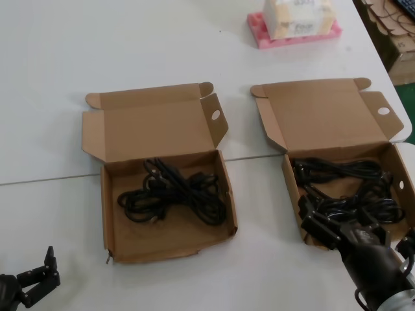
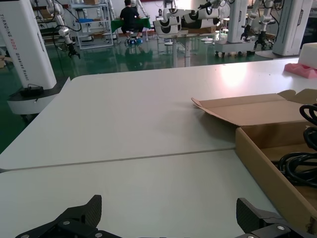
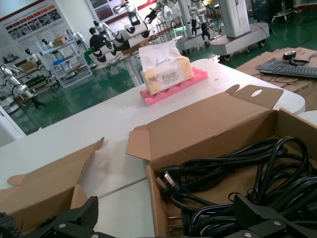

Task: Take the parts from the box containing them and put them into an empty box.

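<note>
Two open brown boxes lie side by side on the white table. The right box, with a straight front wall, holds a pile of black cables with plugs. The left box, with a wavy front edge, holds one looped bunch of cables. My right gripper is open at the right box's near left corner, one finger outside the wall and one over the cables, gripping nothing. My left gripper is open, low over bare table to the left of the left box.
A pink foam tray with a tissue pack sits at the far edge behind the right box. The table's right edge runs close to the right box, with stacked cardboard beyond. A seam crosses the table between the boxes' lids and trays.
</note>
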Controlling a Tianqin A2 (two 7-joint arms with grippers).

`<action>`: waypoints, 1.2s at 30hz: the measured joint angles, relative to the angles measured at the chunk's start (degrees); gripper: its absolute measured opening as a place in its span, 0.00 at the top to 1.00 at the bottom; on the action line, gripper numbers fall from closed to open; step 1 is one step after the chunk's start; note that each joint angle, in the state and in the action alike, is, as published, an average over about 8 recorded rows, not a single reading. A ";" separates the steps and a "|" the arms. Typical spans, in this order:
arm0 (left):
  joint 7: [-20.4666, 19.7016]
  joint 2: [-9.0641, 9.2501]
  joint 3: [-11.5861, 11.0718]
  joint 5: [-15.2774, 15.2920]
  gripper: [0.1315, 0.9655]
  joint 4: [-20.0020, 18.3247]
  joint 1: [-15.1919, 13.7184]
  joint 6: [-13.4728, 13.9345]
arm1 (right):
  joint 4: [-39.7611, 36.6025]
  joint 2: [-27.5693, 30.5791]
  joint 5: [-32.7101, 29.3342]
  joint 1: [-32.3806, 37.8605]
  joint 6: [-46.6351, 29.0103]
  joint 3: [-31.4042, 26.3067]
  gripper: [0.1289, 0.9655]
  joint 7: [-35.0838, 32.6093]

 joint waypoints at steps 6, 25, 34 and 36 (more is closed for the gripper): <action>0.00 0.00 0.00 0.00 0.00 0.00 0.00 0.00 | 0.00 0.00 0.00 0.00 0.00 0.00 0.00 0.00; 0.00 0.00 0.00 0.00 0.00 0.00 0.00 0.00 | 0.00 0.00 0.00 0.00 0.00 0.00 0.00 0.00; 0.00 0.00 0.00 0.00 0.00 0.00 0.00 0.00 | 0.00 0.00 0.00 0.00 0.00 0.00 0.00 0.00; 0.00 0.00 0.00 0.00 0.00 0.00 0.00 0.00 | 0.00 0.00 0.00 0.00 0.00 0.00 0.00 0.00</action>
